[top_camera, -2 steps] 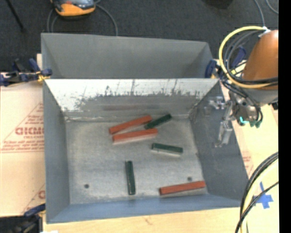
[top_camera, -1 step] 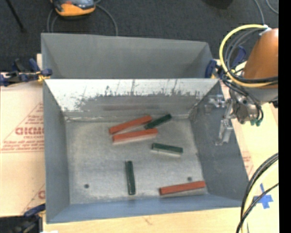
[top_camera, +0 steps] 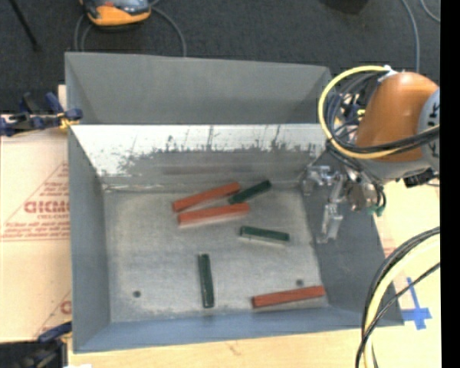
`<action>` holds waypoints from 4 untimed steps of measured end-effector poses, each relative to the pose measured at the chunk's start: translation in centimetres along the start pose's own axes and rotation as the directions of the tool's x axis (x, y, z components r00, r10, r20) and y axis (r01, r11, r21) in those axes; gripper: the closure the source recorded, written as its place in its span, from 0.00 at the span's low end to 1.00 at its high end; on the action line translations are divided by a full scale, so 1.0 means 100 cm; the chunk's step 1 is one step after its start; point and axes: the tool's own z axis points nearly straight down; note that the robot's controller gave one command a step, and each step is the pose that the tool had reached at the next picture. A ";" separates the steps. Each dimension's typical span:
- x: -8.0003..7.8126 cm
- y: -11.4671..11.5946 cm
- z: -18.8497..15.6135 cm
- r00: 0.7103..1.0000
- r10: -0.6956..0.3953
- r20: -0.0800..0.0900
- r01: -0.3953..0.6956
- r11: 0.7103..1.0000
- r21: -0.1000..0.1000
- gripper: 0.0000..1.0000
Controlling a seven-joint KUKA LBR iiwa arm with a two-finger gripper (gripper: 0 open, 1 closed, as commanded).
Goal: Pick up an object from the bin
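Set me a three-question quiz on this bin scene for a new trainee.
1. How many red sticks lie in the bin?
2. True or false: the pincer hangs by the bin wall at the view's left.
3. Which stick lies nearest the pincer? A. the green stick just right of the bin's middle; B. the dark one lying lengthwise near the front wall; C. the uppermost red one.
Key: 1. three. 2. false, it is by the wall at the view's right. 3. A.
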 end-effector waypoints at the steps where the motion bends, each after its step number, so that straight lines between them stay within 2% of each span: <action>1: 0.029 0.013 0.037 0.996 0.091 -0.008 -0.091 0.996 -0.003 0.00; 2: 0.000 0.051 0.062 0.979 0.203 -0.006 -0.203 0.979 -0.001 0.00; 3: -0.007 0.070 0.069 0.981 0.192 -0.003 -0.192 0.981 -0.001 0.00; 4: -0.004 0.073 0.069 0.983 0.183 -0.007 -0.183 0.983 0.001 0.00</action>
